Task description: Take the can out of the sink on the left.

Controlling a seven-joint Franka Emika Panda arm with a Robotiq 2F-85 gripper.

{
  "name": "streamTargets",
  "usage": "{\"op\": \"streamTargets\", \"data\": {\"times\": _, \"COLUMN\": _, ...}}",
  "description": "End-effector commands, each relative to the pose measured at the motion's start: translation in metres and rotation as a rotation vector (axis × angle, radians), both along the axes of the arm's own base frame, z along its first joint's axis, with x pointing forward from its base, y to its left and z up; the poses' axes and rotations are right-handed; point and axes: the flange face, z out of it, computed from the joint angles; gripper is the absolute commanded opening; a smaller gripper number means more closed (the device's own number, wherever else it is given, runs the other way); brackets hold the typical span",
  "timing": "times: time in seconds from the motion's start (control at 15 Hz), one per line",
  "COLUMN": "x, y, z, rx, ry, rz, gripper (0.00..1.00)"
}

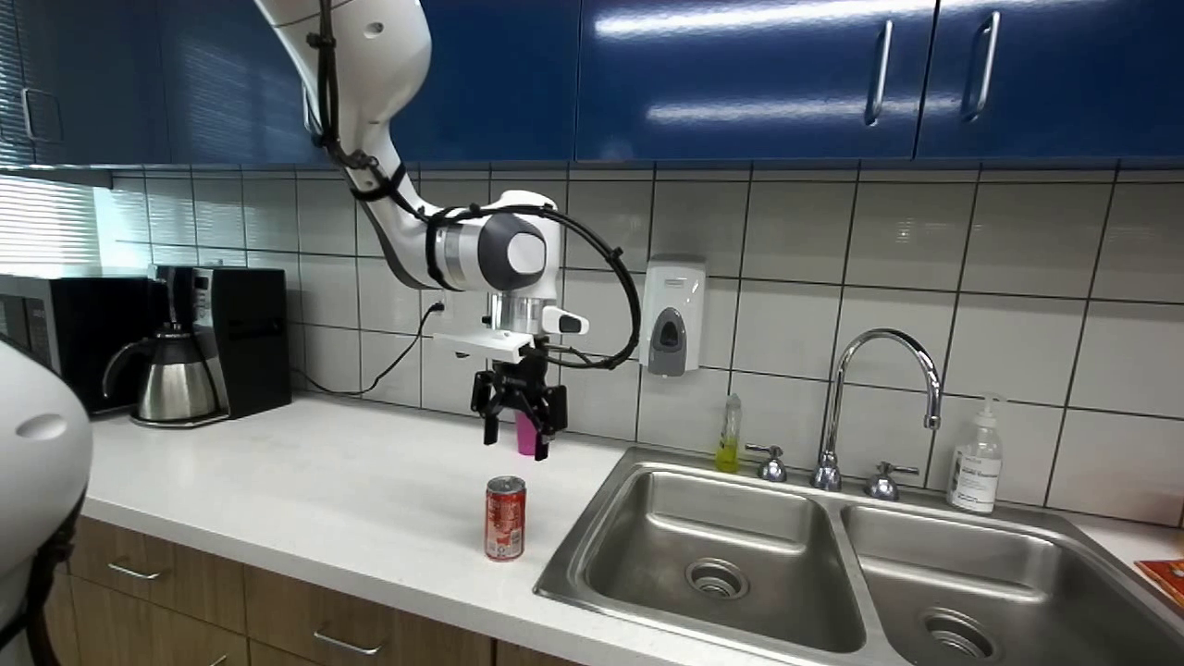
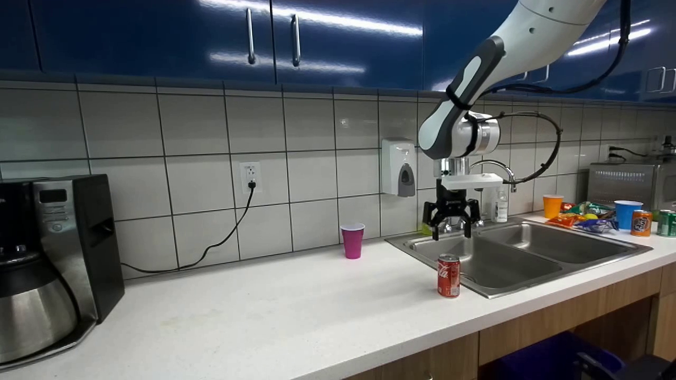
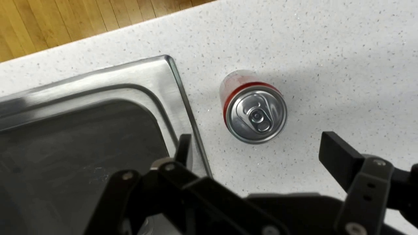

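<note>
Jaws spread wide and its grasp released, a black gripper [image 2: 451,234] hangs from a white arm [image 2: 528,47], higher than a small red can [image 3: 254,107] and apart from it. The can stands upright on the speckled white countertop [image 2: 211,316], outside the sink [image 1: 791,601] and just beside the steel rim. Seen from above in the wrist view, its silvery round top carries a pull tab, edged by a bright red band, the side below washed pale by the light. White script crosses the red side in an exterior view [image 2: 448,275]; pale small print shows low on it in an exterior view [image 1: 505,518]. Near the tiled wall [image 2: 200,121] stands a pink cup [image 2: 353,243], and a soap dispenser [image 2: 398,168] is mounted on the tiles. A chrome faucet [image 1: 827,470] rises behind the sink and its twin basin [image 1: 1027,601], a pump bottle [image 1: 976,474] nearby. Past the basins sit an orange cup [image 2: 552,206], a blue cup [image 2: 628,215], snack bags [image 2: 597,226], an orange can [image 2: 641,223] and a green can [image 2: 667,223]. A coffee maker [image 2: 79,253] stands toward the opposite end, below blue cabinets [image 2: 158,37]
</note>
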Motion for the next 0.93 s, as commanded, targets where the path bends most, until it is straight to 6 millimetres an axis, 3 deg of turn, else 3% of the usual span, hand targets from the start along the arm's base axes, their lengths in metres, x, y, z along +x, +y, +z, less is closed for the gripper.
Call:
{"op": "streamTargets", "data": {"times": 0.0, "x": -0.017, "y": -0.012, "z": 0.025, "rx": -0.008, "ry": 0.002, "rz": -0.045, "gripper": 1.00}}
{"op": "streamTargets", "data": {"times": 0.53, "x": -0.033, "y": -0.069, "z": 0.044, "rx": -0.008, "ry": -0.022, "rz": -0.159, "gripper": 1.00}}
{"op": "streamTargets", "data": {"times": 0.8, "x": -0.039, "y": -0.088, "z": 0.051, "rx": -0.010, "ry": -0.025, "rz": -0.204, "gripper": 1.00}}
{"op": "streamTargets", "data": {"times": 0.87, "x": -0.031, "y": -0.084, "z": 0.039, "rx": 0.002, "ry": -0.036, "rz": -0.172, "gripper": 1.00}}
